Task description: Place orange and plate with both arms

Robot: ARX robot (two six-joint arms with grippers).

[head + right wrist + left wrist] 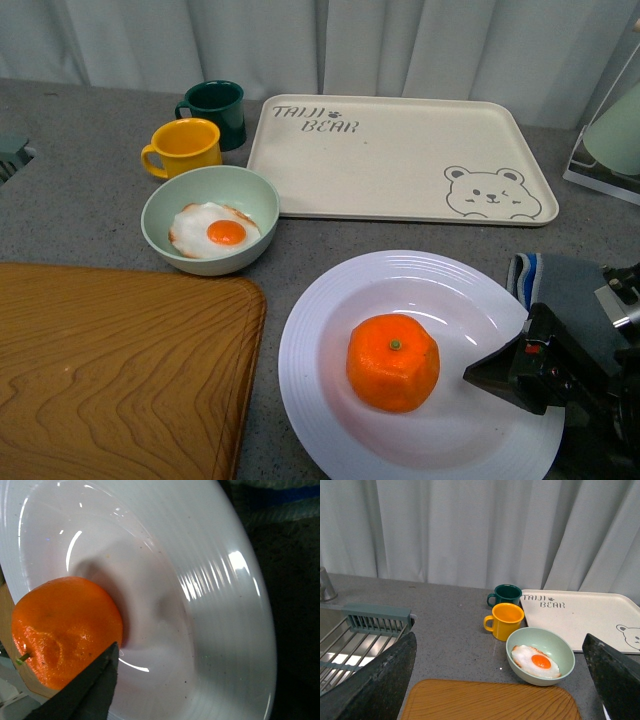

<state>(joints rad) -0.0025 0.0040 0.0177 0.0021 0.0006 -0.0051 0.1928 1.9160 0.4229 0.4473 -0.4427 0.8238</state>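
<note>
On the middle of the plate (305,370) sits the orange (393,362), stem dot up. Plate is on the grey counter (80,180), front right. Right gripper (482,375) reaches over the plate's right rim, dark finger tip near the orange, not touching; the jaws are apart and closing. Wooden board (120,370) lies just left of the plate. Green bowl (210,215) with fried egg (215,232) is behind it, then yellow mug (185,147) and dark green mug (215,112). Bear tray (400,160) sits behind the plate. Left gripper (499,645) hangs above the counter, jaws wide apart, holding nothing.
</note>
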